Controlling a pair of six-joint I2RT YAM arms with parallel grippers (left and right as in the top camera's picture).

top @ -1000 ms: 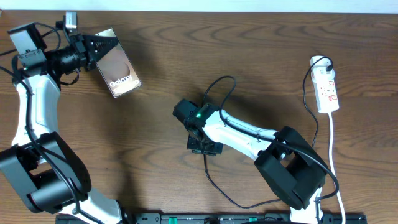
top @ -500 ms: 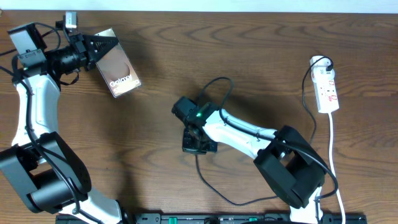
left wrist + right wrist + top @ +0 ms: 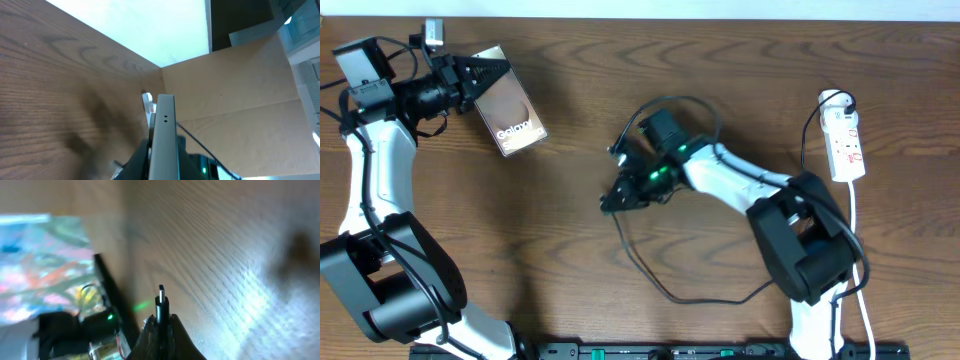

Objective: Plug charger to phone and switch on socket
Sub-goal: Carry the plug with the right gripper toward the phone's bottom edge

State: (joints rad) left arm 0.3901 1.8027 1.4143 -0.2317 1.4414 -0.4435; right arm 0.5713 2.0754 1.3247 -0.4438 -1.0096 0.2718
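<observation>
My left gripper [image 3: 480,75] is shut on the phone [image 3: 510,115], a grey-brown slab with white lettering, held at the far left. In the left wrist view the phone [image 3: 163,135] shows edge-on between the fingers. My right gripper [image 3: 613,200] is shut on the charger connector tip [image 3: 161,297] at mid-table, pointing left. The black charger cable [image 3: 650,280] loops behind it toward the front. The white socket strip [image 3: 846,140] lies at the far right, apart from both grippers.
A white cord [image 3: 857,250] runs from the socket down the right side. A black rail [image 3: 650,351] lines the table's front edge. Bare wood lies between the phone and the right gripper.
My right arm has swung up and turned, so the gripper now points left with the connector tip. The cable loop has shifted with it. The left arm and phone have not moved.
</observation>
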